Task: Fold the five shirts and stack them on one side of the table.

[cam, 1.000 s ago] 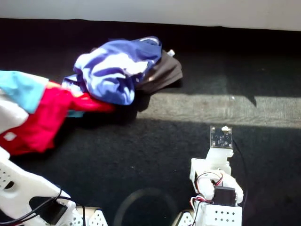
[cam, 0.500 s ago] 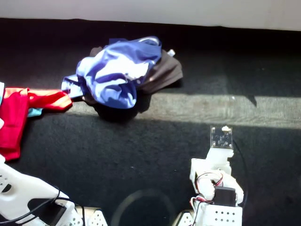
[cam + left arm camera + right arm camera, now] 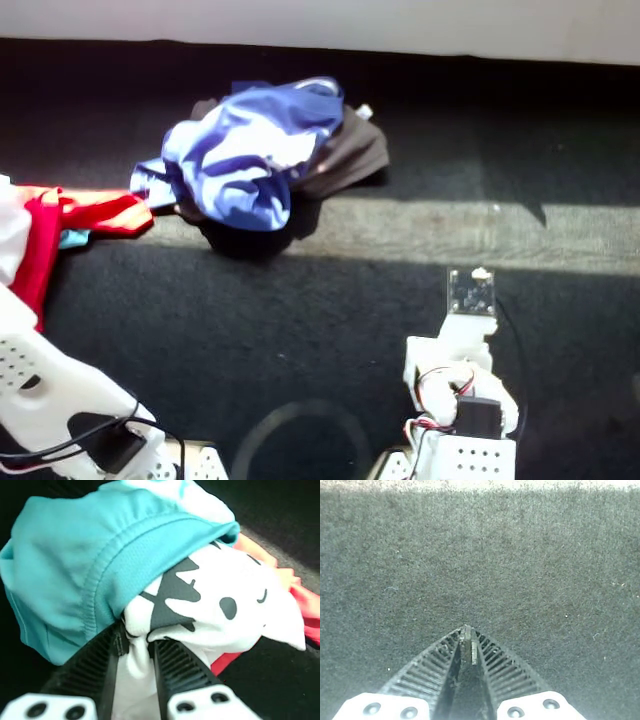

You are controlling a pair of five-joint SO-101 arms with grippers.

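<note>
The left wrist view shows the left hand [image 3: 136, 638] clenched on a fold of a white shirt [image 3: 225, 605] with black print. A teal shirt [image 3: 75, 565] is bunched against the white one and drapes over part of it. A red shirt [image 3: 307, 622] peeks out behind them.

The high view gives the wider layout. The left arm [image 3: 50, 400] stands at the near left corner of the dark bench [image 3: 330, 320], and the red shirt [image 3: 95, 213] trails in from the left edge. Well apart from it, toward the far middle, a blue shirt [image 3: 250, 160] lies crumpled on top of a brown shirt [image 3: 350, 160]. The right arm [image 3: 462, 385] sits at the near right.

In the right wrist view, the right hand [image 3: 466, 635] is clenched on nothing, its tips together above bare bench [image 3: 470, 555].
</note>
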